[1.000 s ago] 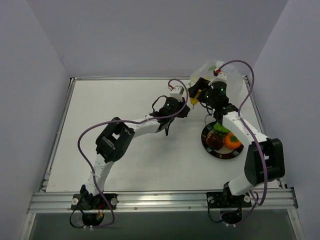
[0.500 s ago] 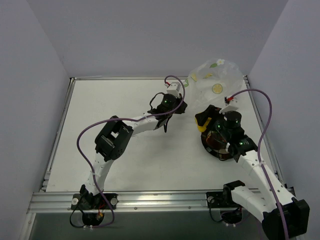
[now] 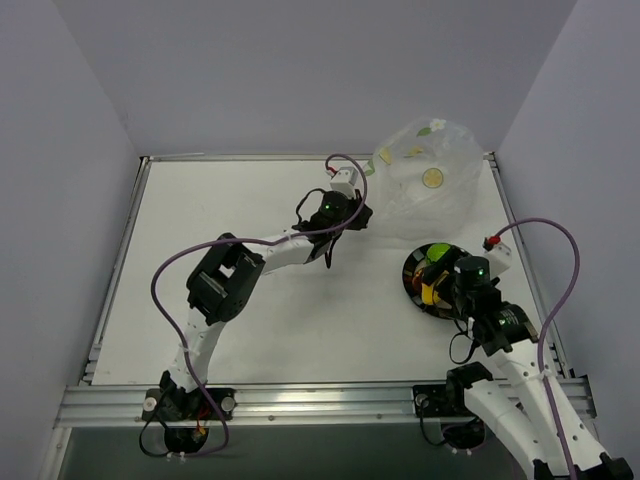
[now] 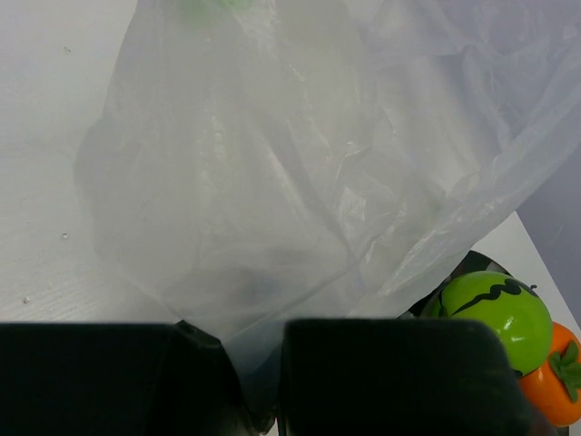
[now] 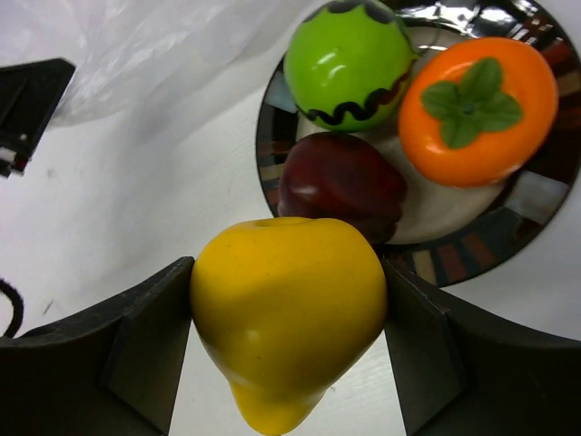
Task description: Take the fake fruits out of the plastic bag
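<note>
From above, the right arm (image 3: 497,328) hides most of the plate (image 3: 409,278); the left wrist view crops the orange fruit (image 4: 550,383).

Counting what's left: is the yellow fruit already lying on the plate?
No, the yellow fruit sits clamped in the right gripper; only the green fruit, orange fruit and dark red fruit lie on the plate.

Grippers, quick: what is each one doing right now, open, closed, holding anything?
Left gripper: shut, pinching the plastic bag.
Right gripper: closed on the yellow fruit.
</note>
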Controlling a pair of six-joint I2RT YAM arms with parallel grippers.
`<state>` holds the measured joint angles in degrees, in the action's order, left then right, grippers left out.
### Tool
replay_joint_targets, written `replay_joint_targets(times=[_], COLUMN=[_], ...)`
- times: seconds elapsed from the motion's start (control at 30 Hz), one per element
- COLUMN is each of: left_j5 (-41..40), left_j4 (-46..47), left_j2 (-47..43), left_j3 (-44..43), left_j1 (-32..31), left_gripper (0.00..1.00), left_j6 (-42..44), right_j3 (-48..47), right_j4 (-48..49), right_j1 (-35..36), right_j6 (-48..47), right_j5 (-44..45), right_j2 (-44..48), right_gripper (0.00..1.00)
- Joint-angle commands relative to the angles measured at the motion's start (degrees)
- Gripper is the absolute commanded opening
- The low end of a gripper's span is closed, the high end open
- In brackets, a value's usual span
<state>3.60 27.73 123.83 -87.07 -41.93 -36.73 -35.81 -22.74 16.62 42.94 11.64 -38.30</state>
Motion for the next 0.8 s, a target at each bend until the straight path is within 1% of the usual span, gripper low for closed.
replay_joint_targets(times=[0.0, 0.1, 0.2, 0.23, 0.33, 0.5, 0.77], left_j5=[0.36, 0.27, 0.53, 0.62, 2.03, 2.64, 3.44], left_j4=[4.35, 5.67, 6.11, 6.11, 6.99, 8.48, 9.36], left_j2=[-4.30, -3.69, -2.98, -2.72, -2.45, -2.45, -2.28], left_j3=[-0.30, -0.56, -1.35, -1.70, -1.97, -0.56, -0.12], left_j1=[0.10, 0.01, 0.10, 0.10, 0.36, 0.45, 0.45], left_gripper=[0.02, 0.02, 0.02, 0.02, 0.02, 0.02, 0.02], left_j6=[0.08, -0.09, -0.10, -0.18, -1.50, -1.94, -2.56], right_j3=[1.35, 2.85, 3.82, 3.99, 4.00, 4.17, 5.31], right_j4=[-6.00, -6.35, -5.91, -6.00, -5.91, -5.12, -0.20], right_j1=[0.25, 0.34, 0.25, 0.25, 0.08, 0.08, -0.01], right_j6=[6.63, 10.74, 14.27, 14.54, 15.07, 15.34, 15.24], right_j5=[7.26, 7.08, 8.74, 11.54, 14.72, 16.75, 18.15], right_j2=[-0.62, -4.39, -5.72, -6.08, -6.87, -8.89, -12.58], right_gripper=[0.39, 0.38, 0.38, 0.38, 0.38, 0.39, 0.43])
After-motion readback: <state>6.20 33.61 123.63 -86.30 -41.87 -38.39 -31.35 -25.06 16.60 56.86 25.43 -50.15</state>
